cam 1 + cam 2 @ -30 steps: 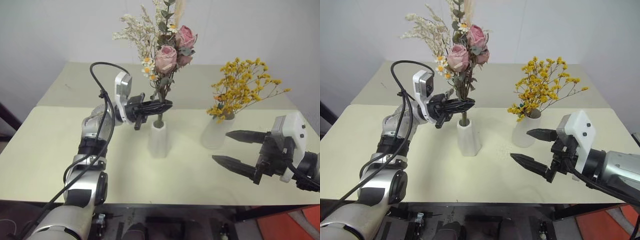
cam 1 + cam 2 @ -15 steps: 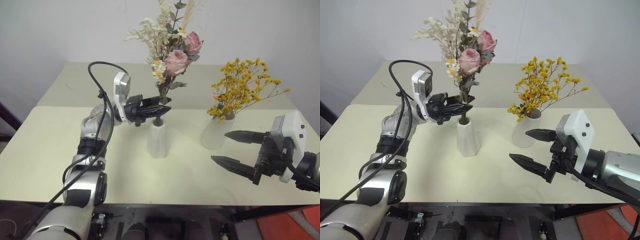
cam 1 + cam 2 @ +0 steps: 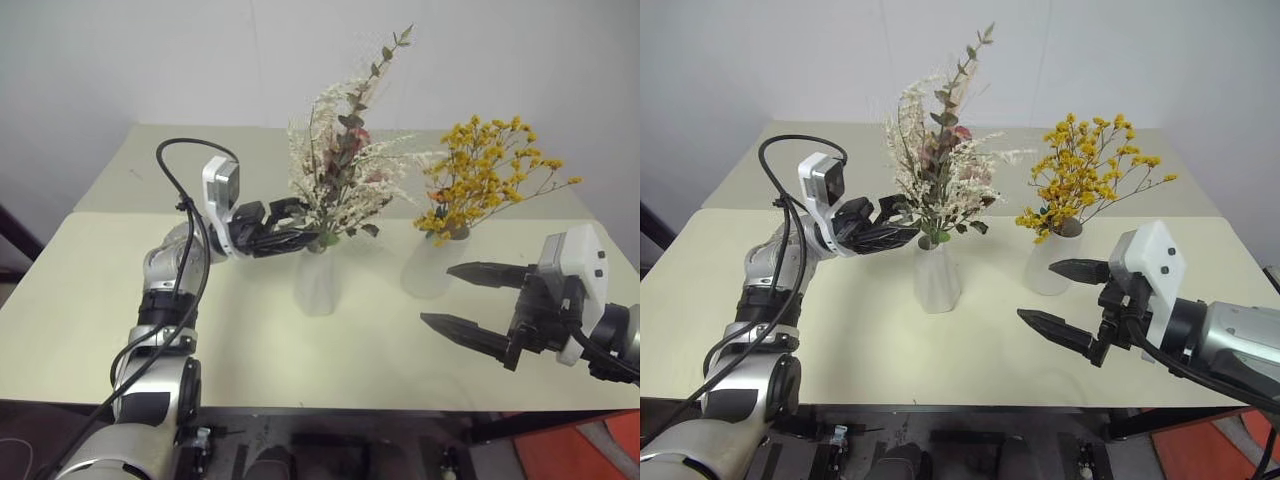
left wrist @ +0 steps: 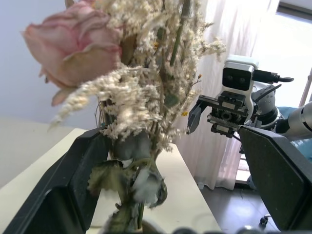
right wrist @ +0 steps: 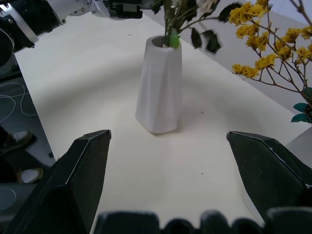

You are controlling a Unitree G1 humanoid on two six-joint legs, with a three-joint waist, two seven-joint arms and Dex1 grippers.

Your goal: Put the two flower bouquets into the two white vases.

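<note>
The dried cream-and-pink bouquet (image 3: 345, 180) now stands with its stems in the narrow white vase (image 3: 317, 283) near the middle of the tabletop (image 3: 120, 290), but it leans toward two o'clock, top-heavy above a small mouth. If the left gripper (image 3: 290, 228), its fingers spread wide and empty just at the stems' nine o'clock side, brushes the leaves as it leaves, the slim vase could tip or the spray could swing further over. The yellow-orange spray (image 3: 485, 170) sits in the wider vase (image 3: 430, 265) at three o'clock of the first, and the right gripper (image 3: 470, 298), wide open and holding nothing, hovers close by at five o'clock of it; a careless sweep could knock that vase. A second ago the left gripper was clamped on the stems with the bouquet upright; since then it has let go and the flowers have slumped rightward.
</note>
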